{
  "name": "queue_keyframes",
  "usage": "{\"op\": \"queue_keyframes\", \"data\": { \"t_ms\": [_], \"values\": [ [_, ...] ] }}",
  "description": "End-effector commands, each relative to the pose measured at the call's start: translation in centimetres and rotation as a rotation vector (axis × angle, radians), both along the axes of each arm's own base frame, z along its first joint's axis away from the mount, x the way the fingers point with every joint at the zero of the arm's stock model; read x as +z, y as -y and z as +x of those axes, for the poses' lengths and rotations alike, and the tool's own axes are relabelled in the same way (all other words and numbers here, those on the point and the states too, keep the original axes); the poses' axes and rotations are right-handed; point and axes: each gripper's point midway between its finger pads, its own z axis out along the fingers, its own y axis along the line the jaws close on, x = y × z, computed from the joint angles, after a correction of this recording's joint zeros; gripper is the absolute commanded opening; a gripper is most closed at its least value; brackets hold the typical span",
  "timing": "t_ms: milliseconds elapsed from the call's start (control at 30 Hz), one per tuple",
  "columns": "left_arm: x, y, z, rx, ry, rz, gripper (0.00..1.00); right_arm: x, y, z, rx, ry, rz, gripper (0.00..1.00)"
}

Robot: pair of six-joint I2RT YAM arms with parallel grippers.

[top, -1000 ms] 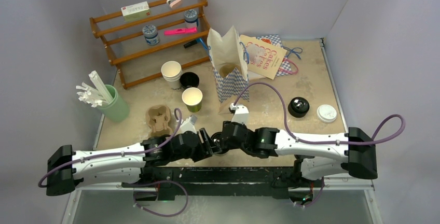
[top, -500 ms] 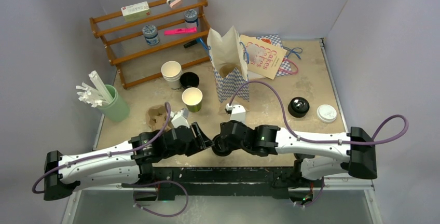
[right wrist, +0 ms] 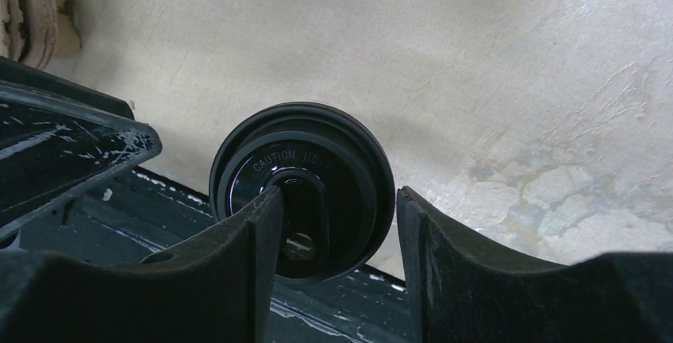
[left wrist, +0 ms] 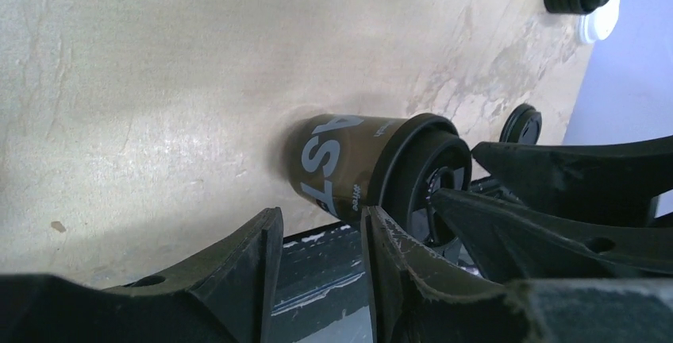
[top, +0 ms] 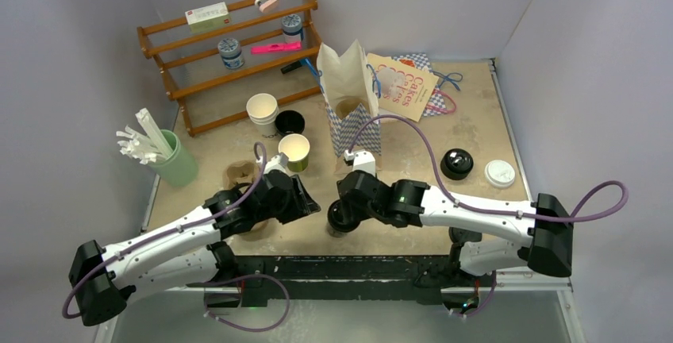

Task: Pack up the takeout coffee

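The takeout coffee (left wrist: 357, 164) is a dark brownish-black paper cup with grey lettering and a round black sip lid (right wrist: 301, 188). It stands near the table's front edge, in the middle, and is mostly hidden under the right gripper in the top view (top: 340, 224). My right gripper (right wrist: 340, 200) is open just above the lid, its jaws standing either side of it, and it also shows in the top view (top: 342, 216). My left gripper (left wrist: 321, 220) is open and empty, just left of the cup and apart from it, and shows in the top view too (top: 308, 204).
An open paper bag (top: 349, 97) stands behind, with a flat printed bag (top: 409, 85) beside it. A green cup (top: 294, 151), stacked white cups (top: 262, 111), an empty black cup (top: 290, 122) and a cardboard carrier (top: 240, 178) lie back left. Black lids (top: 457, 163) and a white lid (top: 500, 172) lie right.
Both arms have moved slightly over the table. The left gripper has moved toward the rear of the table and a little left; the right gripper stays over the cup.
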Motion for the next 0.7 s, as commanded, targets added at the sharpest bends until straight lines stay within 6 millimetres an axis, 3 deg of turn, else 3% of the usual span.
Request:
{"op": "queue_keyframes", "data": {
  "t_ms": [0,233,433,667],
  "values": [
    [1.7,1.6,0.7,-0.103,0.053,-0.042,0.43,1.2,-0.5,0.3,0.057,0.007,-0.010,0.57],
    [2.0,1.3,2.0,-0.088,0.073,-0.063,0.42,2.2,-1.5,0.1,0.112,0.009,0.018,0.60],
    [2.0,1.3,1.8,-0.102,0.062,-0.072,0.42,2.5,-1.9,-0.1,0.131,-0.007,0.024,0.60],
    [3.1,2.0,2.5,-0.181,0.126,-0.039,0.42,2.9,-0.7,-0.5,0.117,-0.040,0.040,0.59]
  ]
}}
